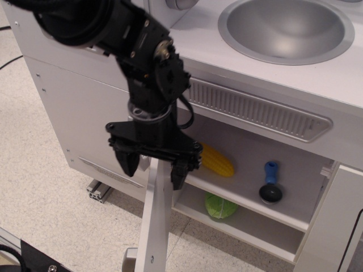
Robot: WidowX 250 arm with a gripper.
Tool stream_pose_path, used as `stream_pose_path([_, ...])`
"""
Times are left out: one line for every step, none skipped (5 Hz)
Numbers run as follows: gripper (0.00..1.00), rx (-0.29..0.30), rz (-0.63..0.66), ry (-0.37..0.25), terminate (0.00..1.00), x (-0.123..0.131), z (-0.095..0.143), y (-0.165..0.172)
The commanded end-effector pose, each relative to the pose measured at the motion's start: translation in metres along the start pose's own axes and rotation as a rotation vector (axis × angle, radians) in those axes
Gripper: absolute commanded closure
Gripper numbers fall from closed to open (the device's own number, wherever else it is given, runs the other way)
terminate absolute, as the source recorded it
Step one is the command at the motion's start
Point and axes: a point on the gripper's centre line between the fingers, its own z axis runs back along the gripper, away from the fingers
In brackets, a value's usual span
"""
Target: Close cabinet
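The cabinet [295,226] is a white compartment under the sink with one inner shelf. Its small white door [154,226] stands wide open, swung out toward the camera and seen edge-on, hinged at the compartment's left side. My black gripper [153,169] hangs just above the door's top edge, fingers pointing down and spread apart, one finger [129,162] to the left of the door and the other [178,173] to the right. It is open and holds nothing. The door's handle is mostly hidden at the bottom edge.
On the shelf lie a yellow corn cob [217,160] and a blue-handled black utensil [270,184]; a green vegetable [220,207] sits below. A taller white door [85,124] is left of the cabinet. A metal sink bowl [286,28] is on top. Speckled floor lies below.
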Motion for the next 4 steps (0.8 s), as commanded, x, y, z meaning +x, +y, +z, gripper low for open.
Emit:
stream_pose_path([0.00, -0.025, 0.023, 0.003, 0.00, -0.003, -0.007, -0.008])
stream_pose_path([0.00, -0.047, 0.065, -0.017, 0.00, -0.003, -0.017, -0.027])
stream_pose_path([0.00, -0.055, 0.081, -0.007, 0.00, -0.001, -0.023, -0.047])
stream_pose_path([0.00, -0.062, 0.103, -0.047, 0.00, 0.003, -0.022, -0.070])
